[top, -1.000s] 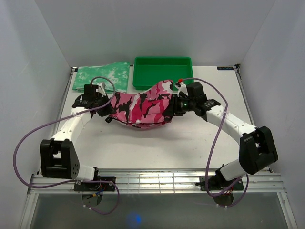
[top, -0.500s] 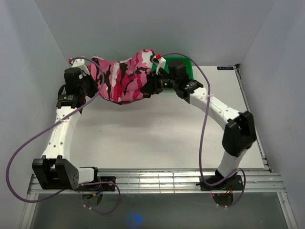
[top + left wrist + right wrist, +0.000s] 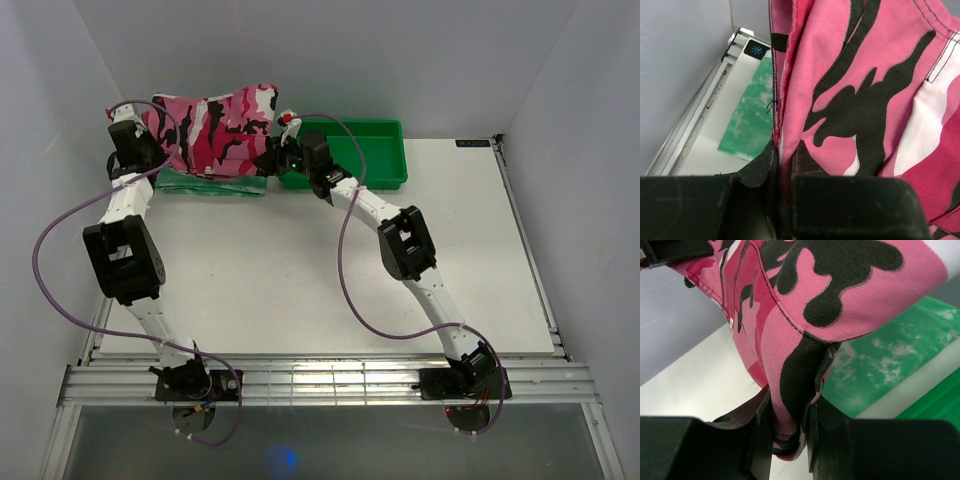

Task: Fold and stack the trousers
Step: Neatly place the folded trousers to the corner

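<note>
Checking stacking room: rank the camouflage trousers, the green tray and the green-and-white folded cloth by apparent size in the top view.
1-2. trousers and green tray: they look alike. The trousers hang raised, nearer the camera, so I leave them unranked.
3. folded cloth: smallest as seen, mostly hidden by the trousers.

White table (image 3: 280,285) holds a green tray (image 3: 392,181), just right of the right gripper (image 3: 270,159). A mottled green-and-white folded cloth (image 3: 212,187) lies flat beneath the span between the left gripper (image 3: 150,152) and the right gripper.
</note>
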